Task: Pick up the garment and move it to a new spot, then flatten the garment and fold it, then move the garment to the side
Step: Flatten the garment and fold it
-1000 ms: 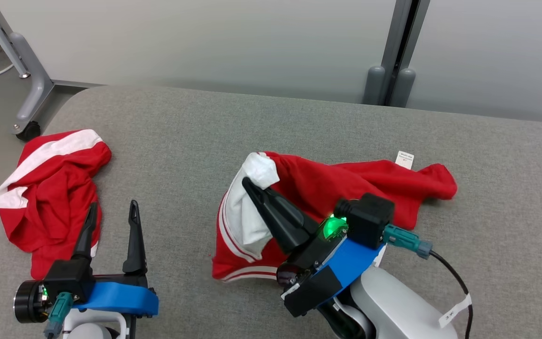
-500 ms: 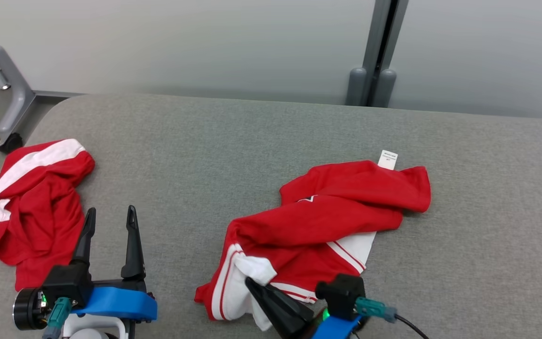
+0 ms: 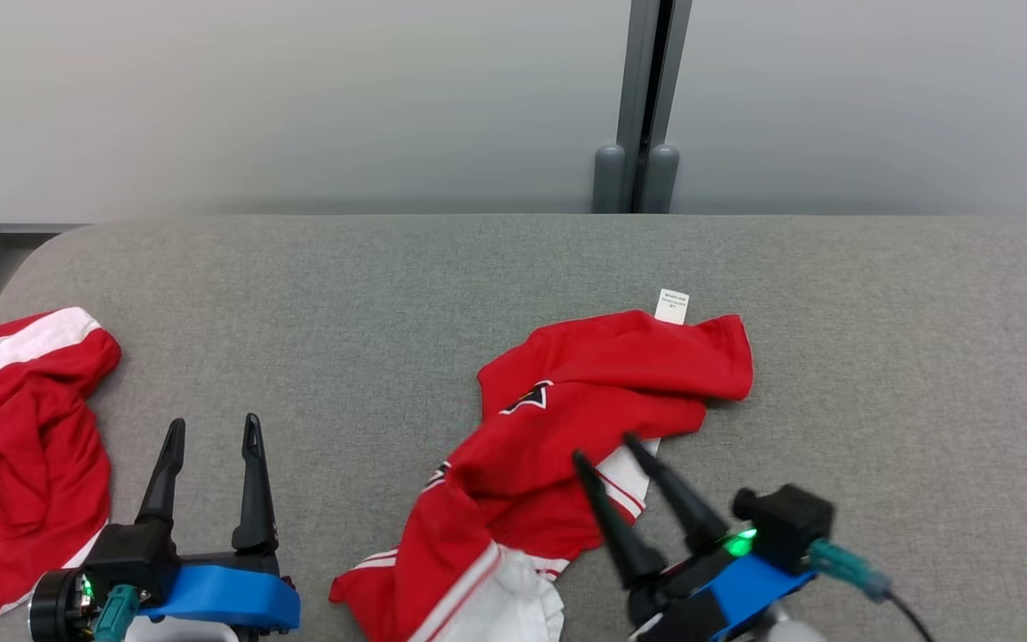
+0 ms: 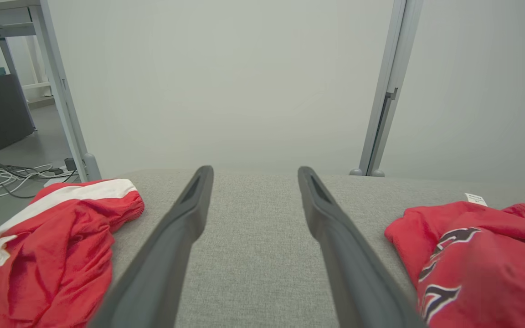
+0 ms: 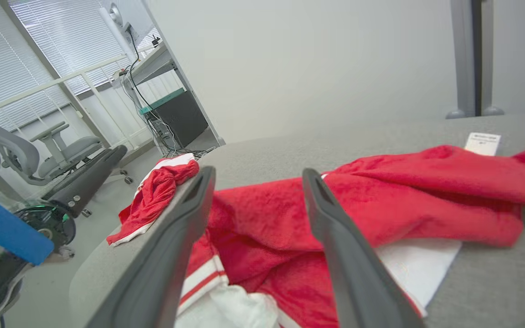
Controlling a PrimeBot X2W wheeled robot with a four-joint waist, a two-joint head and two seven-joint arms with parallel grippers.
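**Item 1, right gripper** [image 3: 604, 448]: two long dark fingers spread well apart, grasping nothing; tips over the near part of the garment [image 3: 603, 383], above a white striped panel [image 3: 625, 473]; whether the tips touch the cloth cannot be told; in the right wrist view red cloth shows through the gap between the fingers; green lamp [image 3: 739, 542] lit on the wrist; blue bracket [image 3: 750, 584] beside it.

**Item 2, left gripper** [image 3: 214, 421]: fingers likewise spread and empty; over bare table [image 3: 344, 303] at the lower left; between the two heaps of cloth, touching neither.

**Item 3, garment:** red, with white panels and red-and-white stripes; a dark and white emblem [image 3: 531, 397] on the upper fold; crumpled, neither flat nor folded; lies near the middle of the table, running from the near edge up and to the right; white tag [image 3: 672, 306] sticks out at its far edge and lies on the table.

**Item 4, second garment** [image 3: 14, 428]: red with a white band; bunched at the table's left edge, well apart from the first.

**Item 5, table:** grey woven covering; rounded far-left corner.

**Item 6, surroundings:** pale wall [image 3: 299, 89] behind the table; grey upright post [image 3: 643, 98] with two rounded feet at its base; office chair [image 5: 57, 146] and cables [image 4: 2, 180] on the floor off the table's left side.
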